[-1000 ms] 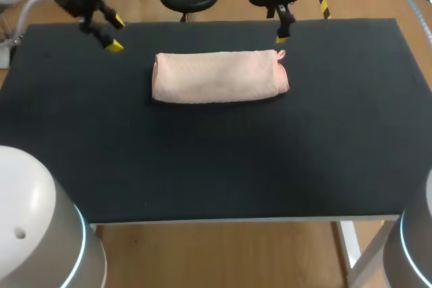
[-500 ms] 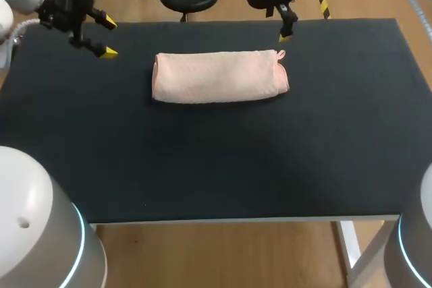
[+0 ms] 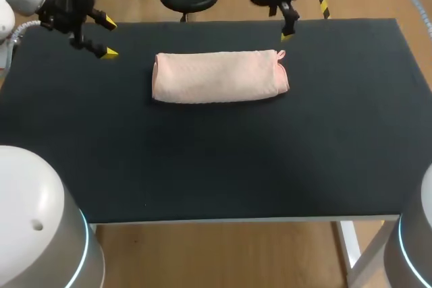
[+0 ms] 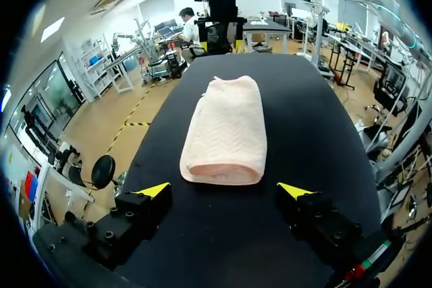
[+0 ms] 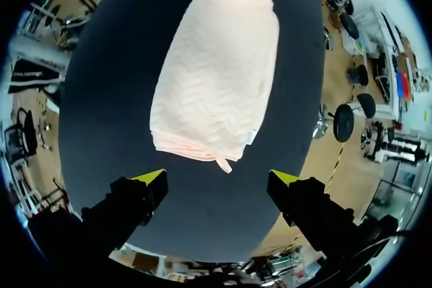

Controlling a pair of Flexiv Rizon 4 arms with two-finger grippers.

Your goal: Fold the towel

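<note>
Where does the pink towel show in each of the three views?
Head view: the towel lies folded on the far middle of the black table.
Left wrist view: the towel lies lengthwise just ahead of the open left hand.
Right wrist view: the towel lies just ahead of the open right hand.
Shared landmark: the towel's small loop, at the end nearest the right hand.

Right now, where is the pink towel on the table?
In the head view, the pink towel lies on the far half of the black table, between the left end effector and the right end effector.
</note>
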